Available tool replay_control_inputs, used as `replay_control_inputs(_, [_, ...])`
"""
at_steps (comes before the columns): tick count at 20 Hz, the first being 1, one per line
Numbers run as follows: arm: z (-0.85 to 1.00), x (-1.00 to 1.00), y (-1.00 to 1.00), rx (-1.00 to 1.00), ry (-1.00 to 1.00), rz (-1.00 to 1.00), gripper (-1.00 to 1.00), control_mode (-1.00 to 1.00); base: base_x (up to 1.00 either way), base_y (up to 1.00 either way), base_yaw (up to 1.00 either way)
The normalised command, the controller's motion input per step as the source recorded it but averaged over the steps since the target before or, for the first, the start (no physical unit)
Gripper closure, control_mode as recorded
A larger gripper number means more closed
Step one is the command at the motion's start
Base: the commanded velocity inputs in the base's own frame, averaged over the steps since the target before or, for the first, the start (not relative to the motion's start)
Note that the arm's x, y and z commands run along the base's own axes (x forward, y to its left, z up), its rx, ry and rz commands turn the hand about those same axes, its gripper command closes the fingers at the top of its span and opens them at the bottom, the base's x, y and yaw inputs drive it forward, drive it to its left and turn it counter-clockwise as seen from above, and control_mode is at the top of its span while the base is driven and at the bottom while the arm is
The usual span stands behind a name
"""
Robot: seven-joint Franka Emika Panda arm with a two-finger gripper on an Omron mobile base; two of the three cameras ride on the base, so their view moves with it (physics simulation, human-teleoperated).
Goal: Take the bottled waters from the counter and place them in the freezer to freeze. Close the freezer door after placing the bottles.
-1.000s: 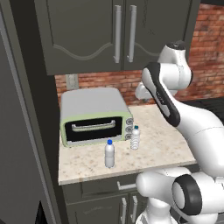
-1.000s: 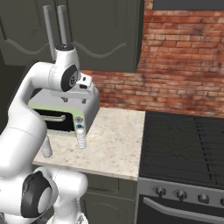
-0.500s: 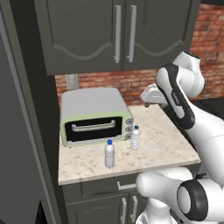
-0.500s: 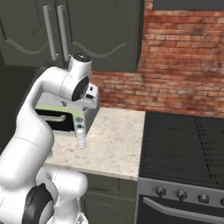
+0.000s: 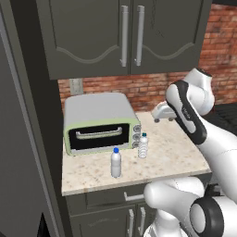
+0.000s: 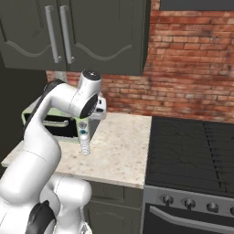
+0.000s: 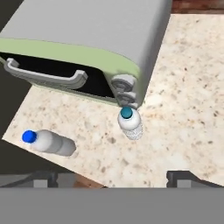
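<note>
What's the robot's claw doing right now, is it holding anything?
Gripper: open, holding nothing, above the bottles on the counter.

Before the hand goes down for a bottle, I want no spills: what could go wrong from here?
The nearer-to-oven bottle stands right beside the toaster oven knobs, so an open hand may clip the oven or tip the bottle. The other bottle stands near the counter front edge; a knock might send it off.
</note>
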Motion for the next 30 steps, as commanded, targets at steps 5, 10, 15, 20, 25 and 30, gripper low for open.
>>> replay_control_inputs(5, [-0.44,0.09,-0.09,-0.03,-0.18,0.11,-1.00,-1.00,0.00,0.00,0.00])
replay_control_inputs(10, [-0.59,0.00,-0.22,0.00,-0.11,0.08,-1.00,-1.00,0.00,0.00,0.00])
replay_control_inputs(15, [-0.50,0.06,-0.16,0.00,-0.21,0.13,-1.00,-1.00,0.00,0.00,0.00])
replay_control_inputs(20, [-0.34,0.14,-0.07,0.05,-0.26,0.19,-1.00,-1.00,0.00,0.00,0.00])
replay_control_inputs(25, [-0.51,0.11,-0.01,0.33,-0.17,0.24,-1.00,-1.00,0.00,0.00,0.00])
replay_control_inputs(30, [-0.03,0.14,0.00,0.07,-0.11,0.27,-1.00,-1.00,0.00,0.00,0.00])
